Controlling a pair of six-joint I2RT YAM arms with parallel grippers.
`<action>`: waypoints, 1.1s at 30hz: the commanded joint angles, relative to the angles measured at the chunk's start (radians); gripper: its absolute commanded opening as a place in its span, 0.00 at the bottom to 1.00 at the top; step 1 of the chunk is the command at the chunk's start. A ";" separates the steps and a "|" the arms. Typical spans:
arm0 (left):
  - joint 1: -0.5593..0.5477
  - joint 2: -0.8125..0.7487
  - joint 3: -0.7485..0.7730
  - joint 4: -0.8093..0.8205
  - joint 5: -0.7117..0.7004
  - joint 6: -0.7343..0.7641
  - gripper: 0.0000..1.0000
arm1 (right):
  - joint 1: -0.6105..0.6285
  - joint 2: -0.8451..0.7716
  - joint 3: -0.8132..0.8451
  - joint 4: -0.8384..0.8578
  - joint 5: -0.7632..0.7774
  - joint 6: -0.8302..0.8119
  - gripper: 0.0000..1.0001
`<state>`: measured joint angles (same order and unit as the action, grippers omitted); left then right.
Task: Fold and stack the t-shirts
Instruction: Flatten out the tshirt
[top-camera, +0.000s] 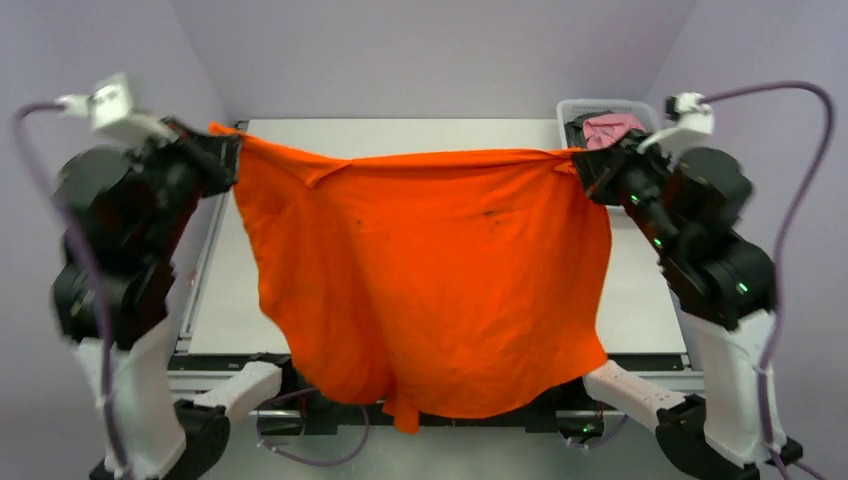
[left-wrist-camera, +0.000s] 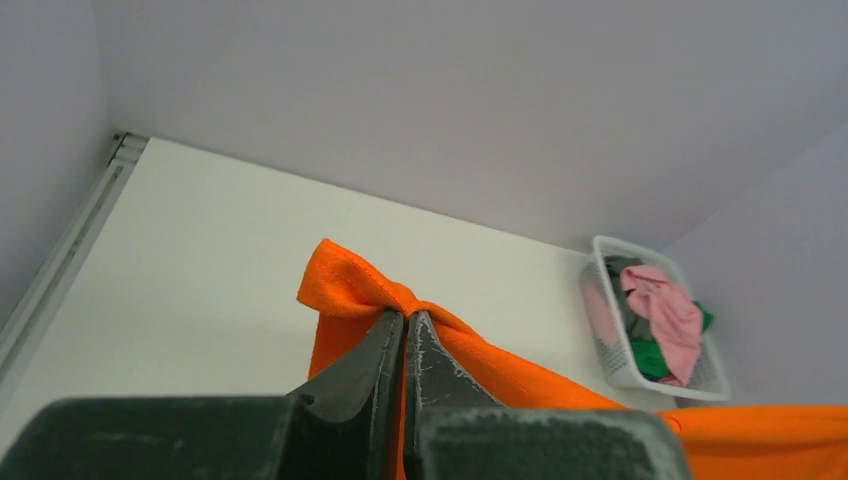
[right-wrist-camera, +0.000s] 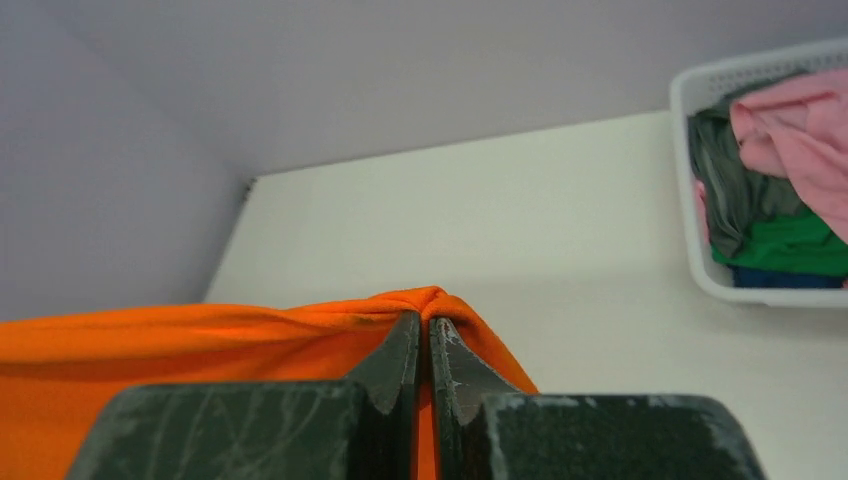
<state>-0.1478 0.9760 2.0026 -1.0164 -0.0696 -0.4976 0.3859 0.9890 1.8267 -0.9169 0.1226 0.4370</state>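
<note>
In the top view, the left arm base (top-camera: 200, 432) sits at 7 o'clock and the right arm base (top-camera: 692, 440) at 5 o'clock. Each arm rises steeply, its wrist turned inward.

The left gripper (top-camera: 226, 156), at 10 o'clock, is clamped tight on one upper corner of the orange t-shirt (top-camera: 430, 280). The right gripper (top-camera: 582, 166), at 2 o'clock, pinches the opposite corner. The shirt hangs between them like a curtain, with its top edge taut and its hem drooping toward 6 o'clock. In both wrist views, cloth bunches just past the closed fingertips at 12 o'clock.

Beneath lies a white table (top-camera: 400, 135). At its 1 o'clock corner a white slotted basket (top-camera: 572, 108) holds a pink shirt (top-camera: 610, 127), a grey shirt (right-wrist-camera: 730, 190) and a green shirt (right-wrist-camera: 790, 245). Pale lilac walls (top-camera: 430, 50) enclose the table.
</note>
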 joint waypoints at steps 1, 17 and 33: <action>0.007 0.248 -0.172 0.192 -0.162 0.074 0.00 | -0.010 0.149 -0.227 0.158 0.278 -0.011 0.00; -0.017 1.312 0.407 0.084 -0.137 0.076 0.97 | -0.157 1.072 0.082 0.331 0.213 -0.058 0.80; -0.116 0.983 -0.233 0.371 0.133 -0.087 1.00 | -0.147 0.575 -0.770 0.755 -0.107 0.081 0.85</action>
<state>-0.2604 1.9270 1.8648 -0.7422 -0.0734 -0.5011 0.2310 1.6299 1.2385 -0.3016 0.1432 0.4625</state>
